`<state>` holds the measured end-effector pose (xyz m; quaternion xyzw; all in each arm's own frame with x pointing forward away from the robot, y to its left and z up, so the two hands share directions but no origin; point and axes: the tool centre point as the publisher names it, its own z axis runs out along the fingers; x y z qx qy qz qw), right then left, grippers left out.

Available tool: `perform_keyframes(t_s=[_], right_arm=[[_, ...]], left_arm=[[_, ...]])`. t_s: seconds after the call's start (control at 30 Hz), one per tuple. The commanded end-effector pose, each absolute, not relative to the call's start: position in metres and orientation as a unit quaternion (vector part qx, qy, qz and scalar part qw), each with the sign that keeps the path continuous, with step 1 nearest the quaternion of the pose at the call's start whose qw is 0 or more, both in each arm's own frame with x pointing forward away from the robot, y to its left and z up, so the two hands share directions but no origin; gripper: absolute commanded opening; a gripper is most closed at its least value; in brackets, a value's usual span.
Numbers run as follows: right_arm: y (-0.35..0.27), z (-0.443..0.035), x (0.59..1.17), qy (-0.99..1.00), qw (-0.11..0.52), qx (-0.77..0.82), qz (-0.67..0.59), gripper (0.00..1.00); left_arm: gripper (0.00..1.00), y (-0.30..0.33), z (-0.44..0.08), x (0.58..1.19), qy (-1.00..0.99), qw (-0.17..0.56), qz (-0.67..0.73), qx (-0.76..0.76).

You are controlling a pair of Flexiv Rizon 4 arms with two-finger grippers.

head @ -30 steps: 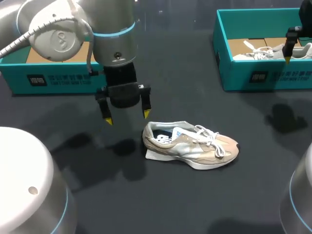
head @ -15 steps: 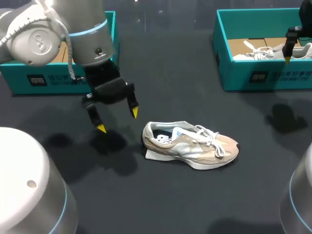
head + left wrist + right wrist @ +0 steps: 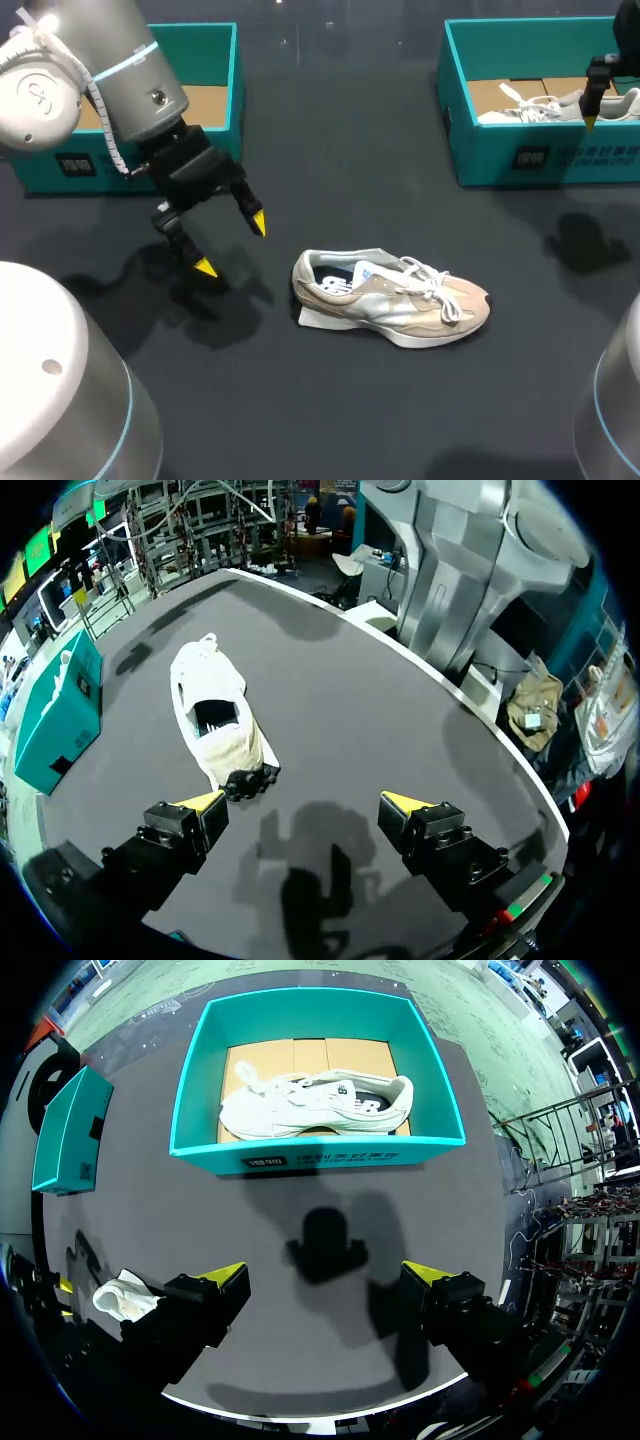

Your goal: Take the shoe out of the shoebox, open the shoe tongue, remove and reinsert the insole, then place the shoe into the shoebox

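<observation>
My left fingers (image 3: 205, 266), spread and empty, hung at nine o'clock of the shoe (image 3: 400, 300); a square heel grip seemed best.

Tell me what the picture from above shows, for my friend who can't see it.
A beige shoe lies in the middle of a dark table. The left gripper hangs open left of its heel, touching nothing. A teal shoebox at the far right holds a white shoe.

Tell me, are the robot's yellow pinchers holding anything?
No, nothing. The left gripper hangs open beside the beige lace-up sneaker, not touching it. The right gripper is open too, empty.
</observation>
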<state>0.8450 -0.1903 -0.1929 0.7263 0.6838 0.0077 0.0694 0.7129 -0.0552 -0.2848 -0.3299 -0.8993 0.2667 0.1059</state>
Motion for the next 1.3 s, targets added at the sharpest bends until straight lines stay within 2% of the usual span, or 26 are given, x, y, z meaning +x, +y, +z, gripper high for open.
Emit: perform_keyframes(t_s=[0.03,0.37,0.73,0.8,1.0,1.3], right_arm=[[-0.190,-0.193,0.845,0.684,0.070,0.726,0.008,1.00],[-0.190,-0.193,0.845,0.684,0.070,0.726,0.008,1.00],[-0.190,-0.193,0.845,0.684,0.070,0.726,0.008,1.00],[-0.190,-0.193,0.845,0.684,0.070,0.726,0.008,1.00],[-0.190,-0.193,0.845,0.684,0.070,0.726,0.008,1.00],[-0.190,-0.193,0.845,0.684,0.070,0.726,0.008,1.00]], left_arm=[[1.00,-0.050,-0.287,0.714,-0.897,0.115,0.309,-0.294],[1.00,-0.026,-0.302,0.705,-0.895,0.093,0.400,-0.173],[1.00,-0.026,-0.302,0.705,-0.895,0.093,0.400,-0.173],[1.00,-0.029,-0.314,0.710,-0.889,0.110,0.423,-0.140],[1.00,-0.030,-0.348,0.721,-0.868,0.099,0.482,-0.066],[1.00,-0.025,-0.354,0.721,-0.838,0.095,0.537,-0.031]])
